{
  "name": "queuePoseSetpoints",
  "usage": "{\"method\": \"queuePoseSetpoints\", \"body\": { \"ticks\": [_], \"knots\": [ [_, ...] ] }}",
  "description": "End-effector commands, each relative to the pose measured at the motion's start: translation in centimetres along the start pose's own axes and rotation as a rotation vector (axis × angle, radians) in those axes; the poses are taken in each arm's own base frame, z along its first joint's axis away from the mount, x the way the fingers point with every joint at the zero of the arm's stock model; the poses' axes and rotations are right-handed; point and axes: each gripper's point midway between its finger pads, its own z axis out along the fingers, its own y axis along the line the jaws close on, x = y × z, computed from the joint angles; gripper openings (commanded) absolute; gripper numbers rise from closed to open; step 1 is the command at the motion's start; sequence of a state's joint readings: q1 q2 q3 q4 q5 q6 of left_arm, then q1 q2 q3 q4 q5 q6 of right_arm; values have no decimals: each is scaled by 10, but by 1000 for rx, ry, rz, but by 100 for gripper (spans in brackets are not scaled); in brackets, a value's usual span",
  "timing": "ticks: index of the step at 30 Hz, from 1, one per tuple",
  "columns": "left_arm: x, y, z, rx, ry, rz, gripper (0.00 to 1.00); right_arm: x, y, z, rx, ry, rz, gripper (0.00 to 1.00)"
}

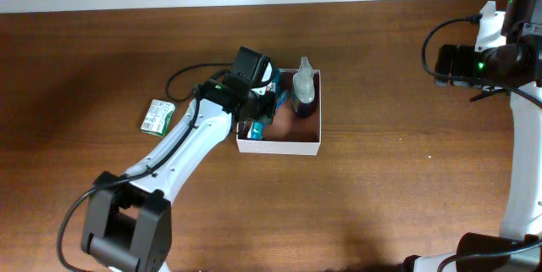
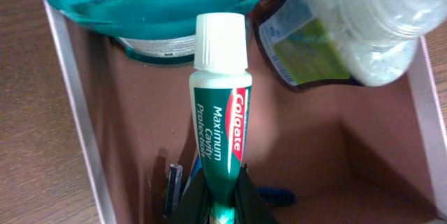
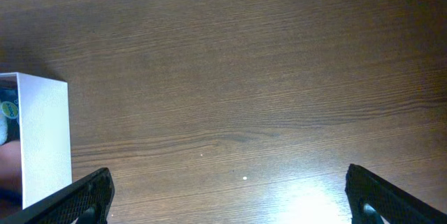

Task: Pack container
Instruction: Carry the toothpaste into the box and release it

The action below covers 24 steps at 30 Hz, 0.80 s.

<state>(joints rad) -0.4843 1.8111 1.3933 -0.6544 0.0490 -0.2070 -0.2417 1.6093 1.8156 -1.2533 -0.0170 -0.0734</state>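
Observation:
The container point(image 1: 292, 146) is a square shallow box with white walls and a reddish-brown inside, at the table's middle. It also shows in the left wrist view point(image 2: 77, 112) and the right wrist view point(image 3: 43, 133). My left gripper point(image 2: 222, 206) is shut on a green Colgate toothpaste tube point(image 2: 221, 105) and holds it over the box's left part. Inside the box are a teal mouthwash bottle point(image 2: 154, 1), a clear bottle with a green label point(image 2: 349, 28) and a razor point(image 2: 172, 185). My right gripper point(image 3: 227, 196) is open and empty over bare table at the far right.
A small green-and-white packet point(image 1: 157, 117) lies on the table left of the box. The left arm point(image 1: 182, 149) stretches from the front left to the box. The right arm point(image 1: 508, 94) stands at the right edge.

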Motion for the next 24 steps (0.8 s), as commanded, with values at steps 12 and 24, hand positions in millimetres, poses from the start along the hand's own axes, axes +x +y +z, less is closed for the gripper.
{"method": "queuePoseSetpoints", "body": {
  "ticks": [12, 24],
  "knots": [
    [-6, -3, 9, 11, -16, -10, 25, -2, 1, -1, -5, -6, 12, 99],
    [-4, 1, -1, 6, -8, -17, 27, -2, 0, -1, -4, -6, 12, 99]
  ]
}}
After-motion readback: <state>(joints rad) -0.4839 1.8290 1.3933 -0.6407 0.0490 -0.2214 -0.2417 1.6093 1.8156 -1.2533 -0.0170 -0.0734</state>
